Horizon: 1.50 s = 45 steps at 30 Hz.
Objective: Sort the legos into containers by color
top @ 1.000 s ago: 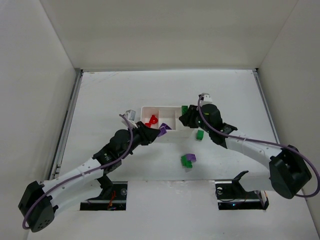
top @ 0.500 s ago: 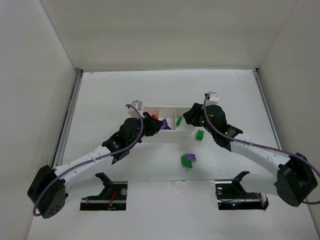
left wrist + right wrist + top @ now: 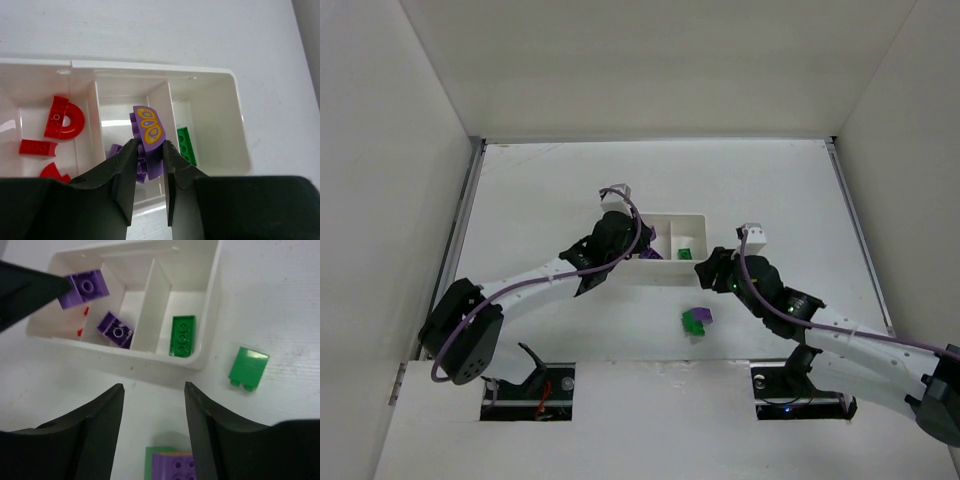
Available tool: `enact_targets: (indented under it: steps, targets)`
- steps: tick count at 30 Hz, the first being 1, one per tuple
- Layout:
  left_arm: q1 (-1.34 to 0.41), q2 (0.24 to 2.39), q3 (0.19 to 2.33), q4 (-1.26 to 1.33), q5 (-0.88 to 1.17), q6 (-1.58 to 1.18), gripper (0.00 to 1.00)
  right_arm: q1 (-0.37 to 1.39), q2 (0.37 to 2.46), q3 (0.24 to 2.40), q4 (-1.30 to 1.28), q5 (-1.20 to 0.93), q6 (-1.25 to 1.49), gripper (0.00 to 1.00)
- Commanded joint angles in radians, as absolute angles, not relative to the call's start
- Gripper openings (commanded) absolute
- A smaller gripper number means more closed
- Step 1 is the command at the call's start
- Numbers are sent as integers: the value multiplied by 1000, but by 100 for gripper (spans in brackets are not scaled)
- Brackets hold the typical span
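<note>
Mid-drop on a purple one here. My left gripper (image 3: pixel 149 165) is pinched narrow on a purple brick (image 3: pixel 149 131) with a curved top and yellow-orange ovals printed on it. It's hanging over the middle compartment of the tray (image 3: pixel 235 125).

Next move, I reckon: just let go, but stay off the divider so it doesn't tip in with the sorted green brick (image 3: pixel 186 145) next door. Another purple piece (image 3: pixel 116 330) lies in that middle bay, and the reds (image 3: pixel 64 118) are in the left one.

My right gripper (image 3: pixel 152 390) is wide open and empty above the bench (image 3: pixel 280 300). A green-and-purple stack (image 3: pixel 172 465) is nearest, and a loose green brick (image 3: pixel 249 368) sits just beside the tray wall.
</note>
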<state>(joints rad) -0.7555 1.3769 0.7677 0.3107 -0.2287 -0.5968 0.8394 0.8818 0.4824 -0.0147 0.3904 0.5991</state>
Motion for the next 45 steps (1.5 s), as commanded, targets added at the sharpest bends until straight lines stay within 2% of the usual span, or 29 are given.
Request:
enact_targets:
  steps: [1, 5, 7, 11, 15, 21, 30, 45]
  targets:
    - [-743, 1405, 842, 334, -267, -531, 12, 860, 853, 489, -113, 520, 635, 62]
    - [-737, 1463, 873, 333, -273, -525, 17, 832, 885, 486, -146, 569, 661, 66]
    - [-743, 1488, 885, 331, -273, -522, 24, 814, 908, 492, -149, 568, 666, 67]
    - [-748, 1502, 896, 328, -273, -505, 31, 786, 962, 505, -141, 569, 666, 67]
    - [-751, 1460, 888, 325, -281, -497, 45, 774, 1003, 512, -138, 568, 680, 67]
    - [-774, 1353, 828, 325, -285, -508, 45, 760, 1089, 512, -111, 546, 715, 62]
    - [-828, 1197, 695, 324, -285, -555, 45, 693, 1218, 531, -29, 531, 709, 59]
    - [-847, 1189, 620, 341, -278, -618, 44, 682, 1338, 583, 8, 494, 675, 56]
